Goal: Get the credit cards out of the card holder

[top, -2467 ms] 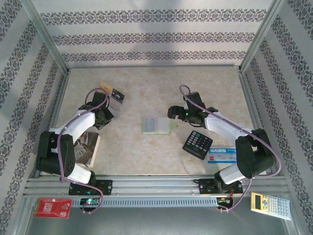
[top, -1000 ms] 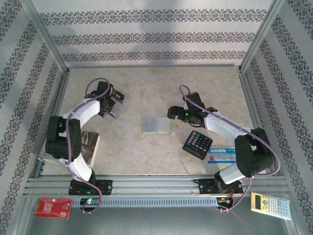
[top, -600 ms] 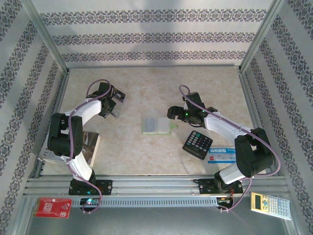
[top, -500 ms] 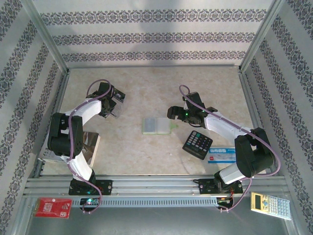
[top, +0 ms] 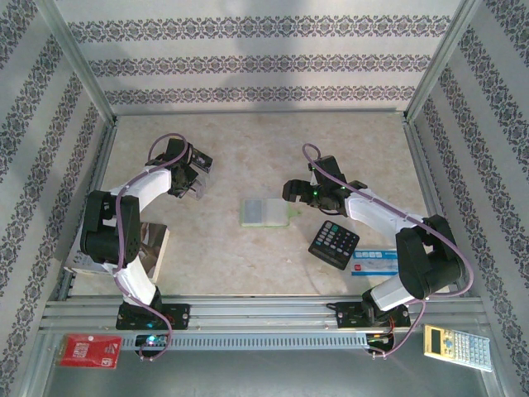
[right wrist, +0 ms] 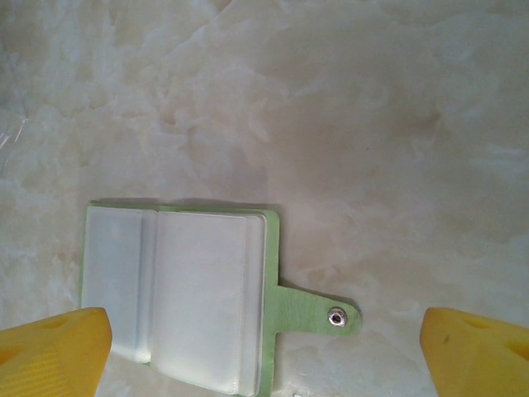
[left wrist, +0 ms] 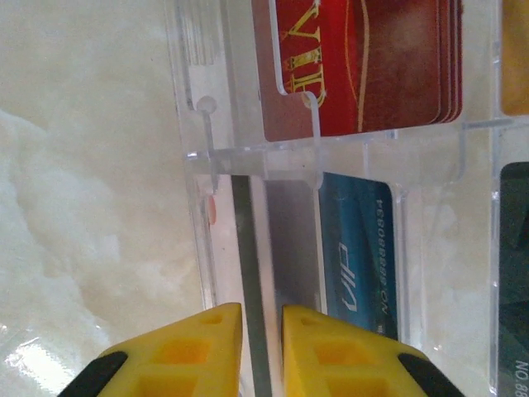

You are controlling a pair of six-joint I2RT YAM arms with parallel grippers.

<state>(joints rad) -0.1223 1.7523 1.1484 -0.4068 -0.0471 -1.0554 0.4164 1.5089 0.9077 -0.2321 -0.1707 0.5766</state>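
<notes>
The lime-green card holder [top: 266, 212] lies open on the table, its pale inner pockets [right wrist: 198, 306] facing up and its snap tab [right wrist: 318, 314] pointing right. My right gripper [right wrist: 264, 331] hovers over it, open wide, with nothing between the fingers. At the back left stands a clear tray [left wrist: 194, 157] holding the credit cards: a red one [left wrist: 372, 66], a blue-and-white one [left wrist: 355, 248], a tan one [left wrist: 514, 58] and a black one [left wrist: 514, 265]. My left gripper [left wrist: 262, 313] is over the blue-and-white card's near end, jaws a narrow gap apart, a grey strip of the card showing between them.
A black calculator [top: 334, 243] and a blue-and-white box [top: 376, 263] lie by the right arm. A flat wooden-edged object [top: 153, 248] sits at the left edge. Off the table in front are a red packet [top: 89, 351] and a second calculator [top: 457, 344].
The left arm swung its gripper over the clear tray, and its jaws have parted slightly in the last second. The right arm and the card holder have not moved.
</notes>
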